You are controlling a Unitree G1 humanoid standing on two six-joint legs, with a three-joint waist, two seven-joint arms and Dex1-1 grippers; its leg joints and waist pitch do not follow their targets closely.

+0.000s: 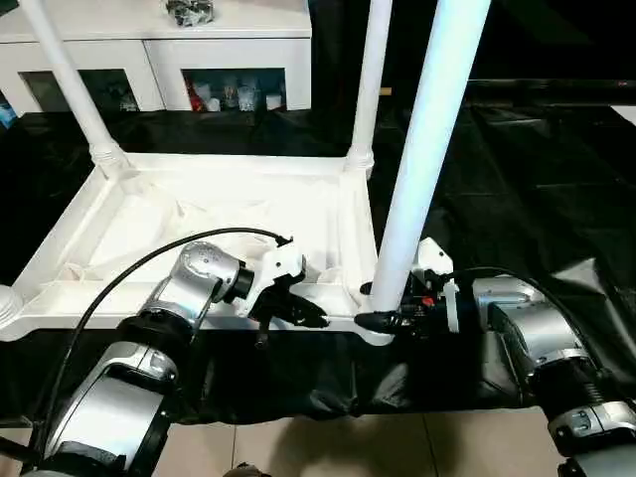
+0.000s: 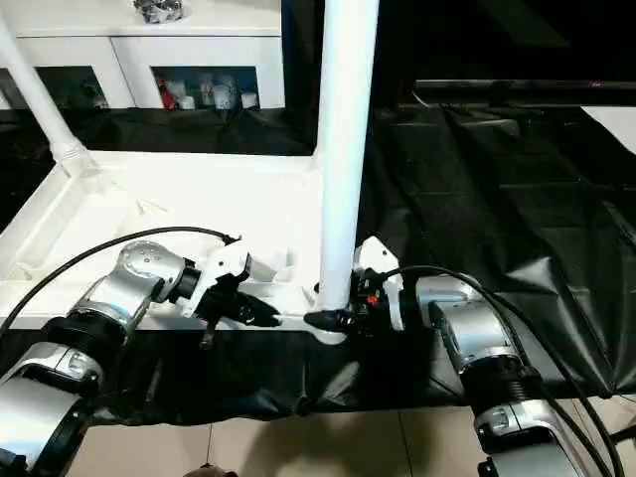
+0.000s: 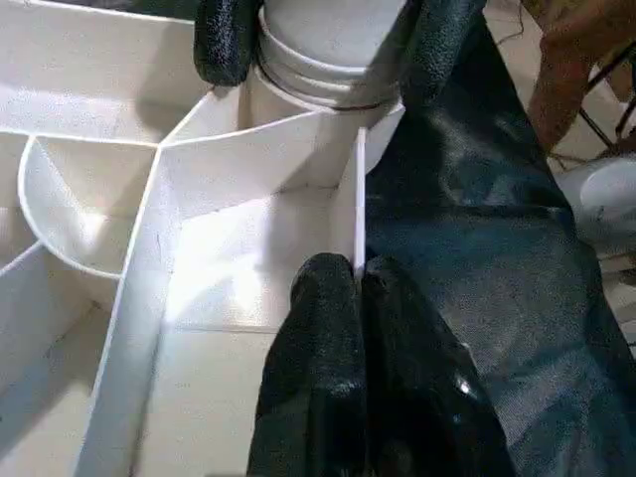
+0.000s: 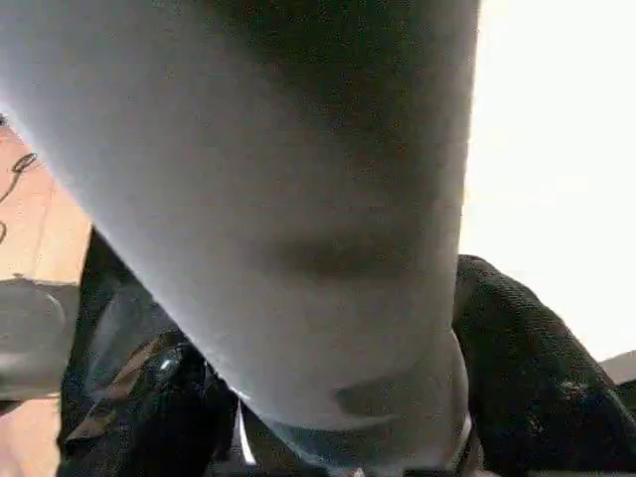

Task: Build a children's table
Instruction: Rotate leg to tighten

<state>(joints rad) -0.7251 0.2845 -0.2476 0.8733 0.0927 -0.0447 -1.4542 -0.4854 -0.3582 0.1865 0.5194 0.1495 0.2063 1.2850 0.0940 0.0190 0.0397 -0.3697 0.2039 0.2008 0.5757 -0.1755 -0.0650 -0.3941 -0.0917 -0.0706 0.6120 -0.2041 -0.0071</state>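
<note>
At the near right corner socket of the upturned tabletop [image 1: 199,214], the right gripper [image 1: 383,320] straddles the leg [image 1: 422,169] to steady it upright, while the left gripper [image 1: 298,313], jaws together, pins the tabletop's near rim.

Three upright legs [image 1: 427,149] rise from the upturned tabletop [image 1: 60,268], blocking its far corners and near right corner. Between them the ribbed underside lies open from above. Black sheeting [image 1: 537,189] to the right offers unobstructed passage.
</note>
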